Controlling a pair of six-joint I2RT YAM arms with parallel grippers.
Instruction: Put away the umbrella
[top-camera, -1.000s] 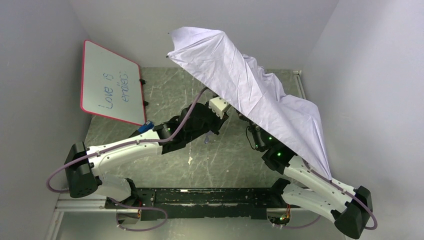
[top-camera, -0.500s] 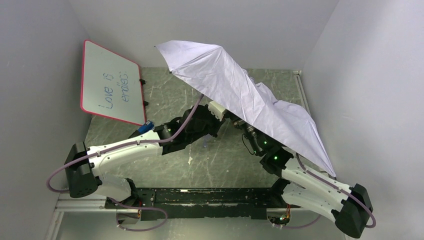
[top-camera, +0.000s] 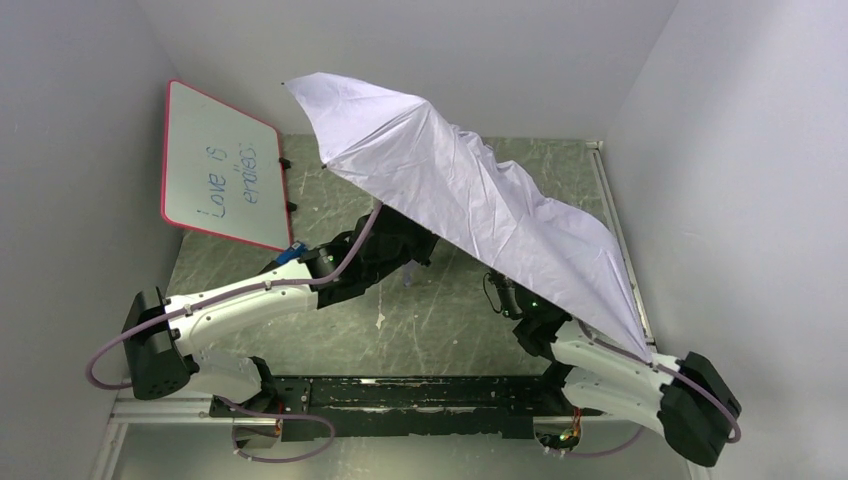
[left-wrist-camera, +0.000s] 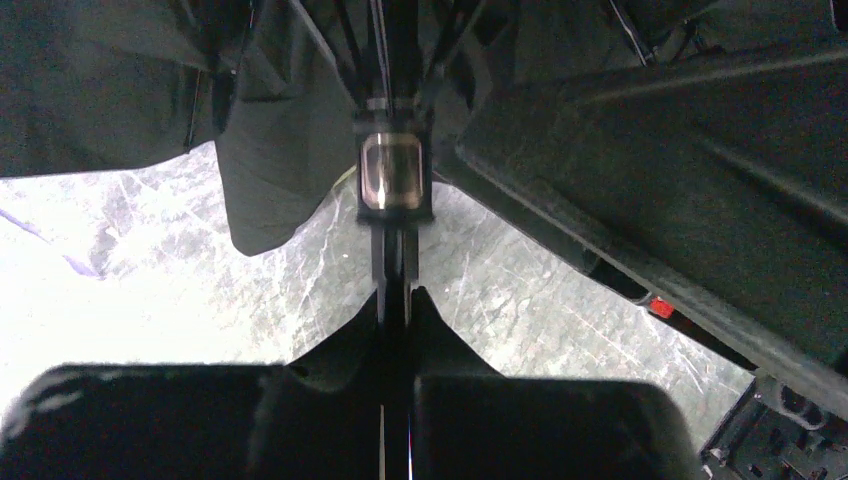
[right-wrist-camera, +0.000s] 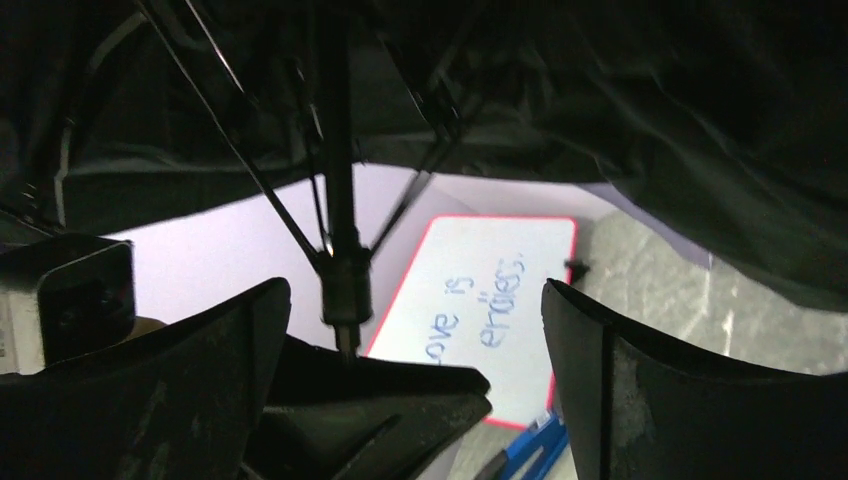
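Swinging toward eleven o'clock, the umbrella (top-camera: 470, 215) spreads wider, stretching from there to four o'clock above both arms. The right gripper (right-wrist-camera: 415, 330) has sprung its jaws wide, clear of the shaft (right-wrist-camera: 335, 150); the left gripper (left-wrist-camera: 398, 310) pinches that shaft. Collapsing the umbrella likely needs another attempt.

Scratched grey-green marbled surface (top-camera: 440, 320); a red-framed whiteboard (top-camera: 222, 168) stands tilted on it, with a pale scrap (top-camera: 380, 321) to the whiteboard's right.

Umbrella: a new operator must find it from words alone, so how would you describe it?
Start at the green marbled table. Tilted above it is the umbrella, an open canopy of pale lavender-white fabric; its neighbour at the left, the whiteboard, is flat, red-framed and handwritten.
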